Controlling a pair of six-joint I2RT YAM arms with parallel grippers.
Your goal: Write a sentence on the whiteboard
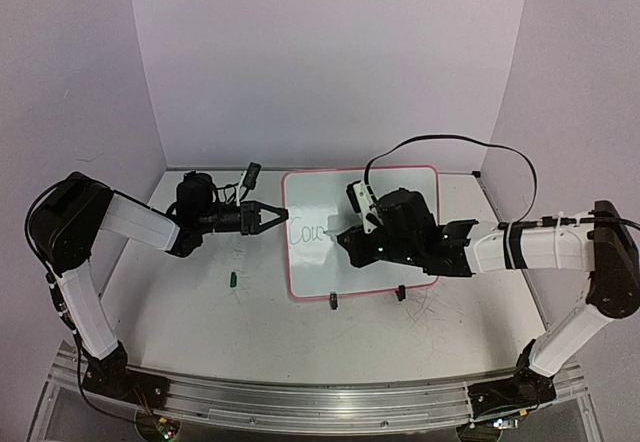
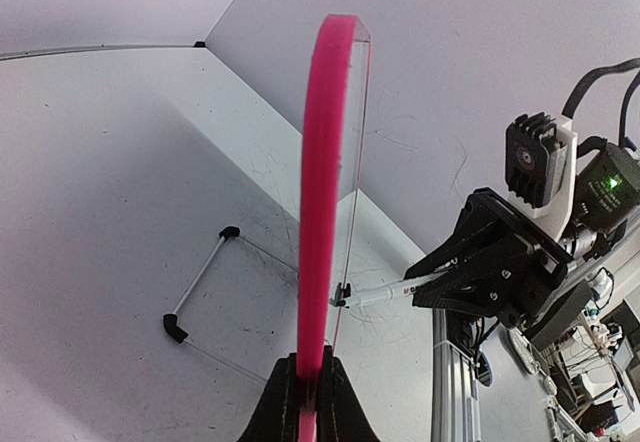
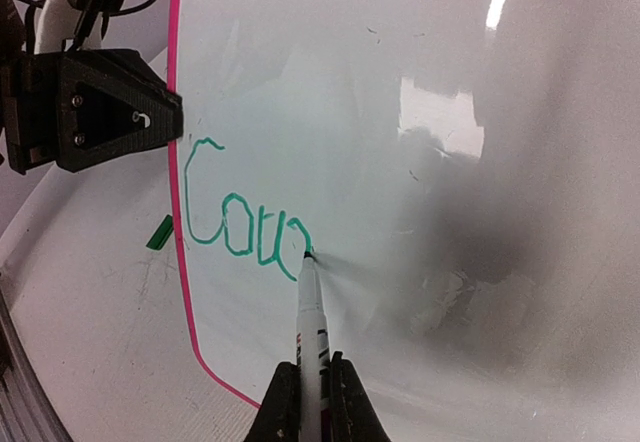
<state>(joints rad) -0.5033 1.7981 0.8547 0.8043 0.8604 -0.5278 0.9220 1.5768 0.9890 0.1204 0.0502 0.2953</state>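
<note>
The top external camera looks down from above and behind the 2 arm bases, facing the back wall, far enough off to take in the whole scratched white surface [image 1: 200, 302] and the small pink-framed rectangular whiteboard [image 1: 320, 197]. The left wrist camera sits close behind the black left fingers [image 2: 282, 407] and sights edge-on along the board's frame towards the black right fingers [image 2: 490, 252]. The right wrist camera looks from very near along the white marker pen [image 3: 310, 342] onto the board's face. All 3 views share the whiteboard; each wrist view catches the other arm's fingers
</note>
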